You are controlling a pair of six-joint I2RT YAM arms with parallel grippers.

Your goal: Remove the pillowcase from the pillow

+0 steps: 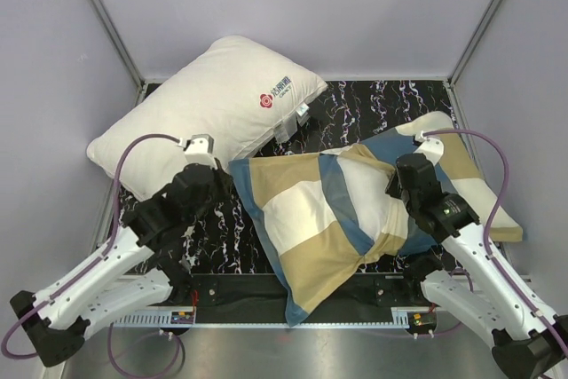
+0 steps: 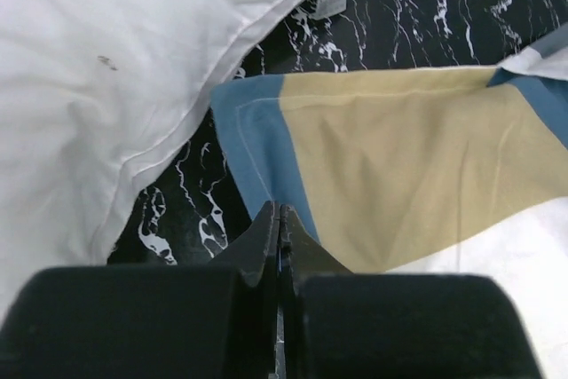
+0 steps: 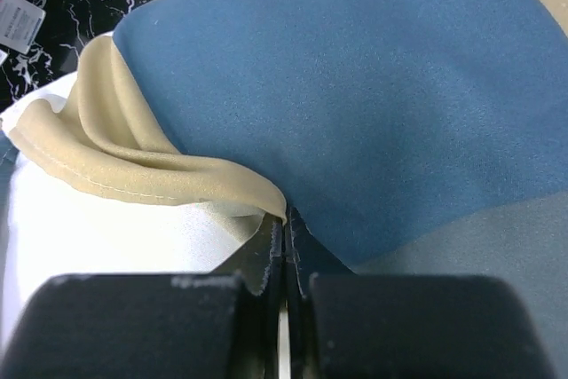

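Red logo [image 1: 277, 95] we cannot read sits on the upper-left white pillow [image 1: 191, 117], our left gripper [image 2: 279, 212] is closed, and our right gripper [image 3: 285, 219] pinches the pillowcase [image 3: 382, 86].

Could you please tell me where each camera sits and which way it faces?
Top external: above and behind, looking down on the table; left arm, right arm show.
Left wrist: on the left gripper, facing the pillowcase corner; shut fingers show.
Right wrist: on the right gripper, facing the pillowcase's tan fold; shut fingers show.
Shared: the pillowcase, all three.
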